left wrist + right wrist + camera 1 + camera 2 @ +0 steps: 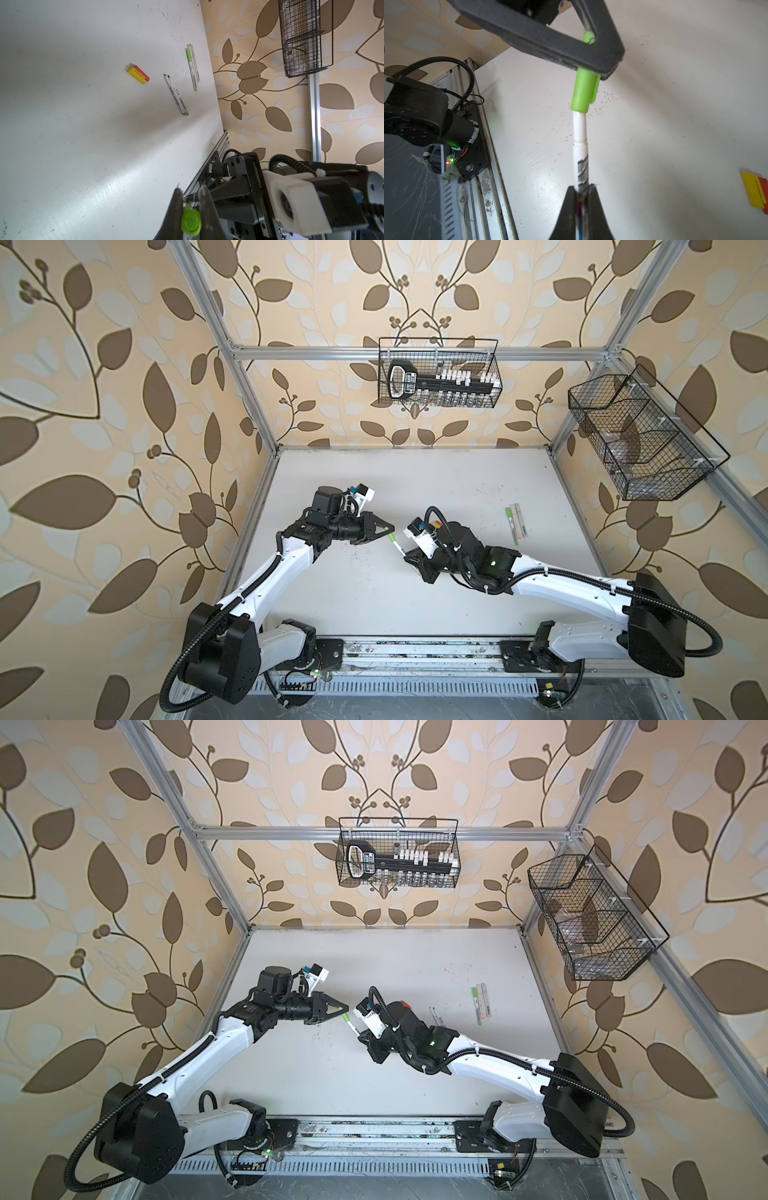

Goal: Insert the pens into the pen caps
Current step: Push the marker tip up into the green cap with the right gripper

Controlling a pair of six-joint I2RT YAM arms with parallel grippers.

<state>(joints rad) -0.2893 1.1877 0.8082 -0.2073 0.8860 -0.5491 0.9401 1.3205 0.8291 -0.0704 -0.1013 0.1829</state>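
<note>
My left gripper (390, 528) (190, 192) is shut on a lime green pen cap (191, 221) (582, 91), held above the table's middle. My right gripper (409, 558) (581, 189) is shut on a thin white pen (580, 141) (398, 546). The pen's front end sits in the cap's open mouth, and both line up in one slanted line. A yellow cap (136, 75) and a red cap (142, 72) lie side by side on the table. Two thin white pens (176, 95) lie together beyond them.
Three pens (515, 522) lie side by side near the table's right edge, one with a lime green cap on. A wire basket (440, 377) hangs on the back wall and another wire basket (640, 439) on the right frame. The arm rail (415, 655) runs along the front.
</note>
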